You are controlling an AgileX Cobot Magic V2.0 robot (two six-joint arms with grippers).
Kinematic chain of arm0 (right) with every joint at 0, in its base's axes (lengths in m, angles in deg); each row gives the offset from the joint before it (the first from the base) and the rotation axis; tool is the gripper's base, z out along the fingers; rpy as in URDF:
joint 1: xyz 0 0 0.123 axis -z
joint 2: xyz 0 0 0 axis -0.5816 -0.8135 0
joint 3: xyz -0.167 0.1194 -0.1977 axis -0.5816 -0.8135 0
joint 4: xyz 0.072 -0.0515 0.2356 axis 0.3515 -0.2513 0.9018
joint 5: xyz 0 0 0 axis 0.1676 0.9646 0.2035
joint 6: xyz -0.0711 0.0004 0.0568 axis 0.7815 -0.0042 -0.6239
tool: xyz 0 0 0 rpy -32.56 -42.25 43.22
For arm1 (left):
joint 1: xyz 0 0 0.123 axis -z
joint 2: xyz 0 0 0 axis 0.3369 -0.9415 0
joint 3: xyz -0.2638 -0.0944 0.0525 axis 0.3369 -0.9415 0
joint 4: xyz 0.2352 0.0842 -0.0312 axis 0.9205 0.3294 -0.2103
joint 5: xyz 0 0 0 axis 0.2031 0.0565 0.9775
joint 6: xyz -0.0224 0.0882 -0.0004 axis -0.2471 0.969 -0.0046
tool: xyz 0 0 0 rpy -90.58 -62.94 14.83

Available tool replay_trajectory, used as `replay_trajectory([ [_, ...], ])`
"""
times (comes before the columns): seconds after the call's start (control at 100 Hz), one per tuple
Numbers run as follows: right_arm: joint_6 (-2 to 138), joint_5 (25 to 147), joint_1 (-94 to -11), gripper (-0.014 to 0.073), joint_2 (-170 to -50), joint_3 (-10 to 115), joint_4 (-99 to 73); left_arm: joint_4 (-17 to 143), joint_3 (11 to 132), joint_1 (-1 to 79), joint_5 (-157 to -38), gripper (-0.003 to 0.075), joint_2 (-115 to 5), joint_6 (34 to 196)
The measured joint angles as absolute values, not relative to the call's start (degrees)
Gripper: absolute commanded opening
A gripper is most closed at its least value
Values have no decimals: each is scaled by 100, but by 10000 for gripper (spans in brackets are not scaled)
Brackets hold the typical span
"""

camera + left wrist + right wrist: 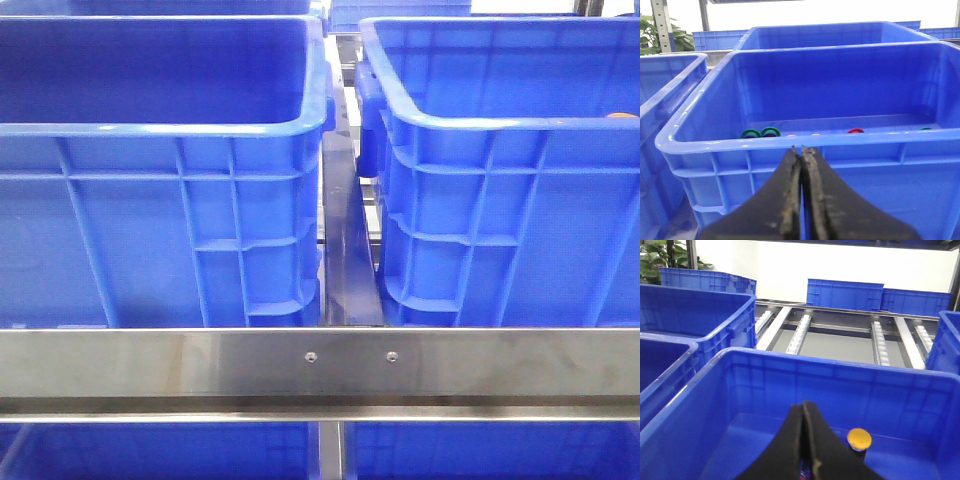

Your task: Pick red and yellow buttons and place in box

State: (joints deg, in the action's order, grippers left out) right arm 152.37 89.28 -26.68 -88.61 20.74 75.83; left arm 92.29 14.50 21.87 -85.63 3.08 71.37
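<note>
My left gripper [801, 148] is shut with nothing in it, its tips just outside the near wall of a blue bin [790, 142]. On that bin's floor lie a red button [855, 130], two green rings [760, 133] and two pale orange tops [791, 135] that barely show over the rim. My right gripper [804, 403] is shut above another blue box [810, 365]. A yellow button [859, 438] stands on that box's floor, just beside the fingers. A small red speck shows through the gap low between the right fingers. Neither gripper appears in the front view.
Two large blue bins [160, 130] [500, 125] fill the front view behind a steel rail [320, 365], a narrow dark gap [345, 240] between them. More blue bins [690, 315] and a roller conveyor [880, 340] lie beyond the right gripper. A plant [660, 35] stands far off.
</note>
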Motion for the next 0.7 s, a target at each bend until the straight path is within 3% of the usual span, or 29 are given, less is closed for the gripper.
replay_trajectory([
  [0.54,15237,8918,-2668,-68,-8861,2074,7583,9229,1450,2187,-8563,-19,308,7137],
  [0.7,14313,8928,-2668,-68,-8861,2116,6818,9229,1450,2187,-8563,-19,308,7137],
])
